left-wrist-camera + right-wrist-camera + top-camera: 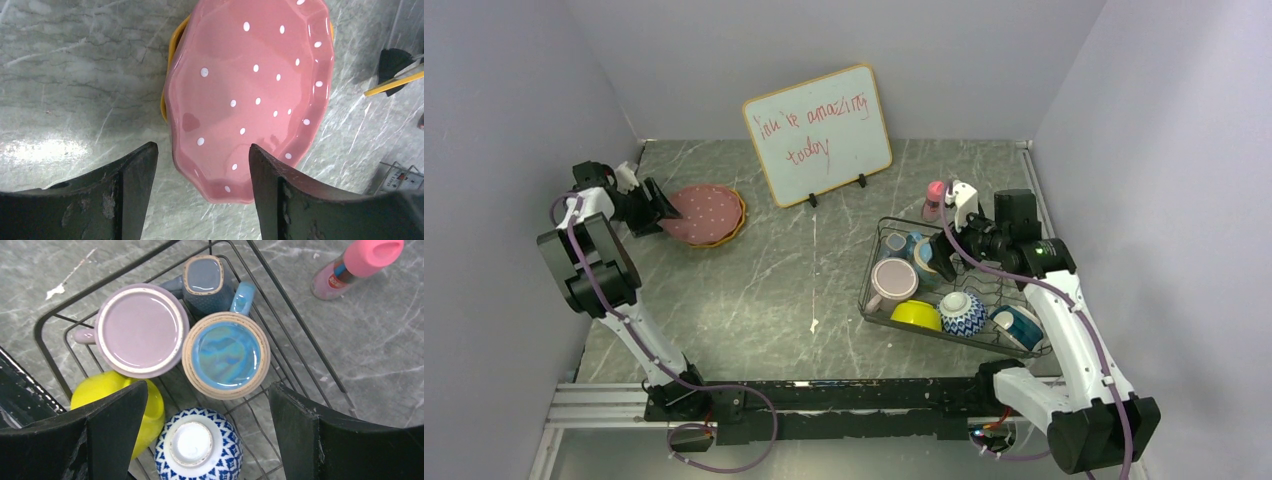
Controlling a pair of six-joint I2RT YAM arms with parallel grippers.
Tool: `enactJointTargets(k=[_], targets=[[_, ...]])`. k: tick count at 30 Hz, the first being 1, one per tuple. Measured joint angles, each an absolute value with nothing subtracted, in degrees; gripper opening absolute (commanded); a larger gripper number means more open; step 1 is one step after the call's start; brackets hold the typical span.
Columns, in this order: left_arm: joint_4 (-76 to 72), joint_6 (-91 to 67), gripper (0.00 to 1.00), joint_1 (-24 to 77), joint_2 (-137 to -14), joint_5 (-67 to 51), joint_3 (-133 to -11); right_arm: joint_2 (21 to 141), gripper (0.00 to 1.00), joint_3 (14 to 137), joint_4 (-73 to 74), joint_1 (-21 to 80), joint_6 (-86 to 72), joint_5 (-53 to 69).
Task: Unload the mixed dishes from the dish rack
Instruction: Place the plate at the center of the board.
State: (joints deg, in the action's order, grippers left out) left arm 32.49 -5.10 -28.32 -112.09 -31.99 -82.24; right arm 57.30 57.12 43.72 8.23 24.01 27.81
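The pink dotted plate [706,213] lies on the orange plate [738,214] on the table at the far left. In the left wrist view the pink plate [250,85] covers all but the orange plate's rim [172,45]. My left gripper [664,210] [202,146] is open, its fingers either side of the pink plate's near edge. The dish rack [874,270] [280,287] holds the lilac mug [894,280] [140,330], yellow bowl [916,315] [152,410], blue-white patterned bowl [962,312] [200,445], teal-white bowl [1019,325], a blue cup [226,354] and a dark blue cup [202,277]. My right gripper [939,255] [207,385] is open and empty above them.
The whiteboard [819,130] with red writing stands at the back centre. A small pink bottle [935,198] [357,265] stands just behind the rack. Walls close in the table on the left, back and right.
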Motion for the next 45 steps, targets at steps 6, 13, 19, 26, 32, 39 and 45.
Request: enactJointTargets(k=[6,13,19,26,32,39,45], targets=[[35.64,-1.61,0.73,-27.27,-112.27,-29.65,-83.31,58.78,0.99,57.12,44.58,8.23,25.58,25.17],[37.78,1.80,0.72,-25.41,-112.27,-26.87,-83.40,60.95,0.99,56.71,44.60,8.23,26.24,24.23],[38.46,4.10,0.71,-22.87,-112.27,-23.11,-83.40,61.19,0.99,55.61,44.58,8.23,26.61,24.18],[38.79,6.94,0.72,-19.84,-112.27,-16.78,-83.40,61.32,0.99,55.31,44.56,8.23,26.76,24.18],[38.89,8.47,0.72,-18.06,-112.25,-13.19,-83.61,61.43,0.99,54.57,44.56,8.23,26.87,24.18],[39.86,9.47,0.72,-17.06,-112.12,-11.07,-84.12,61.52,0.99,54.37,44.51,8.23,26.94,24.23],[41.23,10.09,0.72,-16.29,-112.12,-9.76,-84.53,61.73,0.99,53.65,44.51,8.23,27.05,24.27]])
